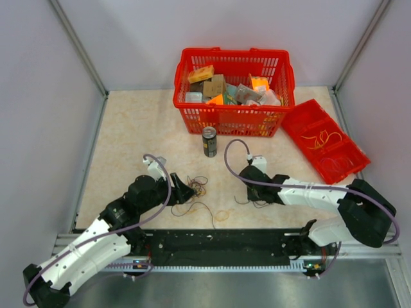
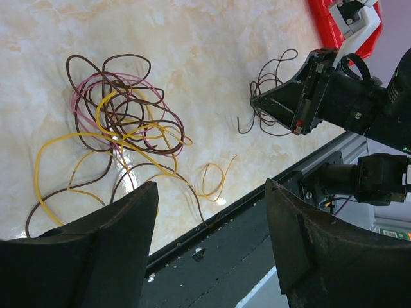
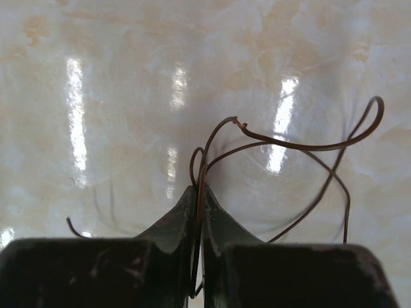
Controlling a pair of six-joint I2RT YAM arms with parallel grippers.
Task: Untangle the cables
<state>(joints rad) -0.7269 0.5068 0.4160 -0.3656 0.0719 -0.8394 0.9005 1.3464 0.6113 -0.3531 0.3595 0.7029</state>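
A tangle of thin dark brown, yellow and pink cables [image 2: 122, 122] lies on the marble table; in the top view this tangle [image 1: 196, 189] sits just right of my left gripper [image 1: 186, 190]. A small yellow loop [image 2: 212, 179] lies near the table's front edge. My left gripper [image 2: 212, 212] is open and empty, just short of the tangle. My right gripper [image 3: 200, 199] is shut on a separate dark brown cable [image 3: 289, 144], whose loops spread over the table. In the left wrist view that cable [image 2: 266, 96] hangs around the right gripper's tip [image 2: 257, 102].
A red basket [image 1: 234, 119] full of packets stands at the back, with a dark drink can [image 1: 209, 141] in front of it. A red compartment tray [image 1: 324, 138] holding yellow wires lies at the right. A black rail [image 1: 218, 244] runs along the near edge.
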